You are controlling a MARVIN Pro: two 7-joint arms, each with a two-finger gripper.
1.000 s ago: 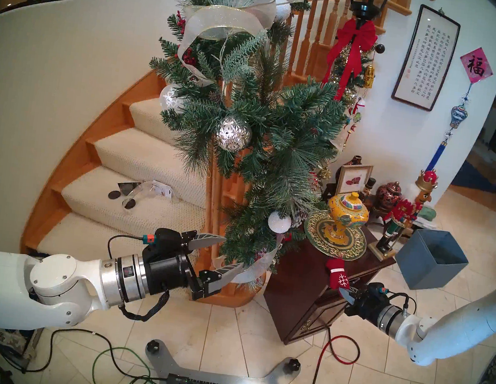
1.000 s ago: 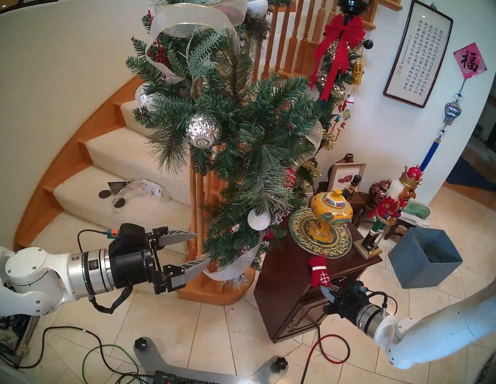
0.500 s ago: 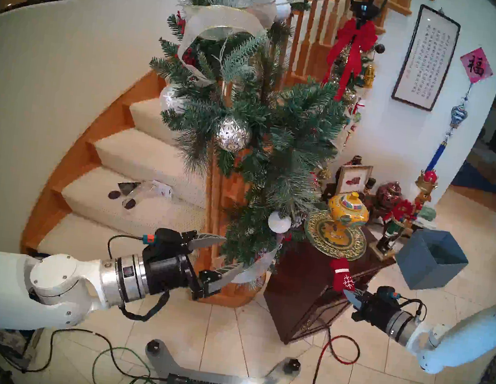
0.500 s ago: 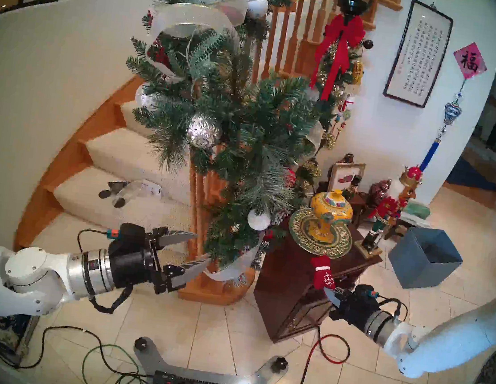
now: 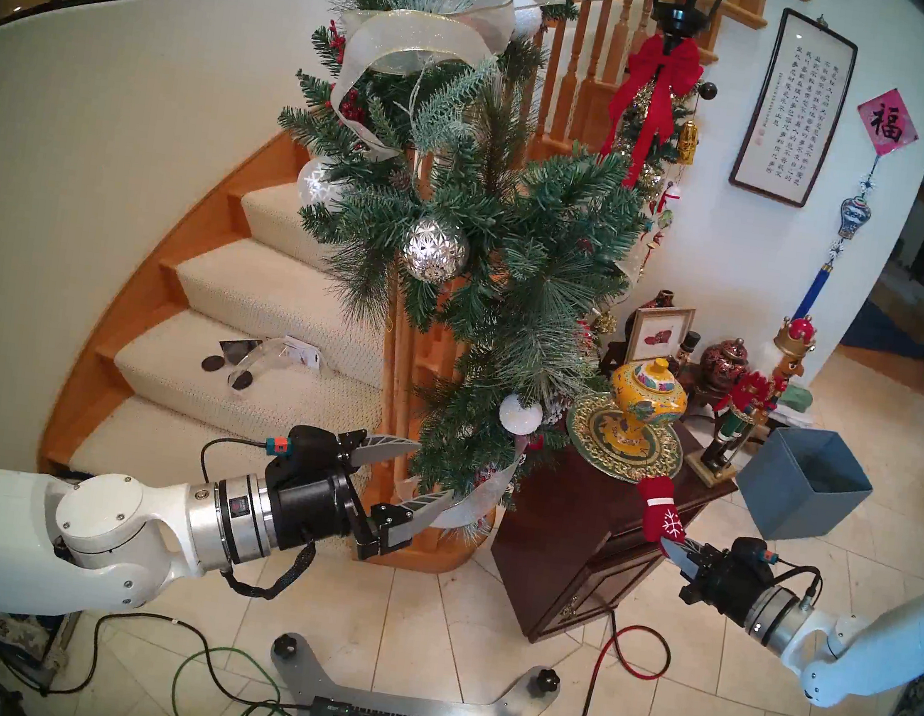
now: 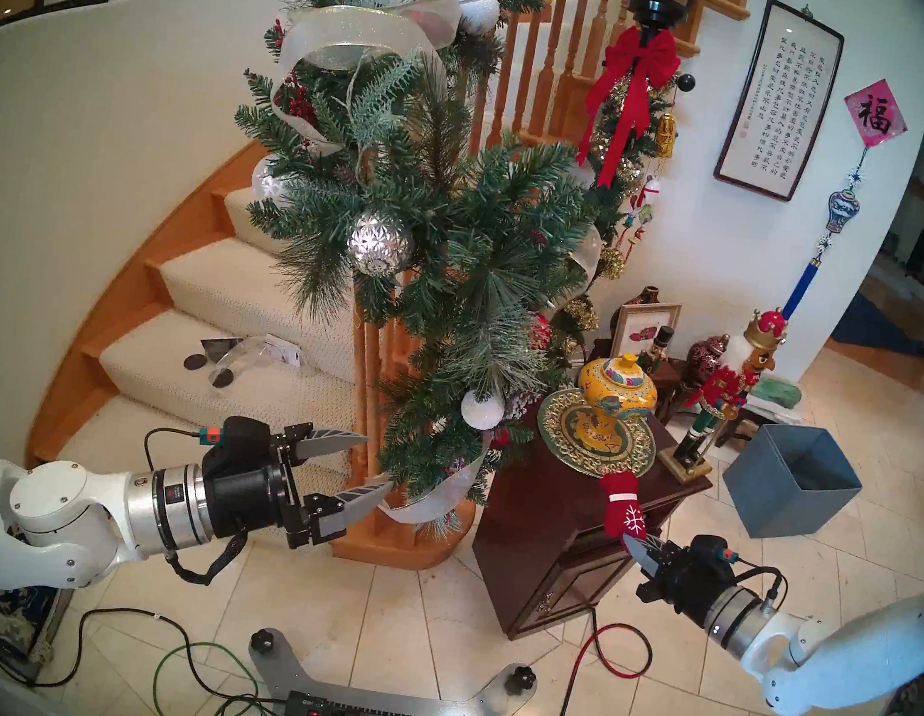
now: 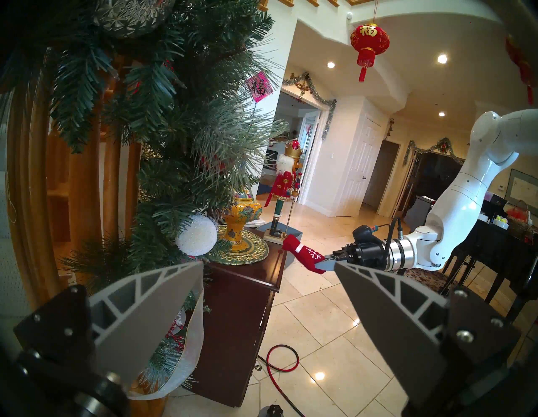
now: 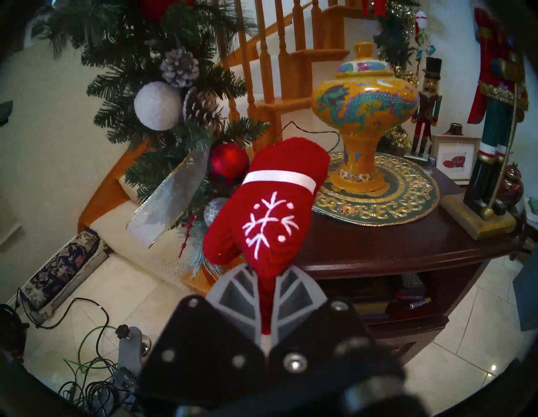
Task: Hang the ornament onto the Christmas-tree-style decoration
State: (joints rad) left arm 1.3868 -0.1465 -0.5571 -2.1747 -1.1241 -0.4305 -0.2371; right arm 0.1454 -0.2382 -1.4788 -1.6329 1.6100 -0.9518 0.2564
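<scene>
My right gripper (image 8: 266, 276) pinches the fuzzy red mitten ornament (image 8: 269, 203) by its fingertip end; my left gripper (image 5: 422, 474) gapes beside the bristly pine garland (image 5: 496, 248).

A small red felt mitten with a white cuff stripe and white snowflake (image 5: 662, 509) is clamped at its fingertip end by the right gripper (image 5: 674, 550), above the dark wooden cabinet (image 5: 560, 535). The left gripper (image 5: 425, 475) is held wide apart against the bushy green pine garland with silver ribbon (image 5: 493, 271)
</scene>
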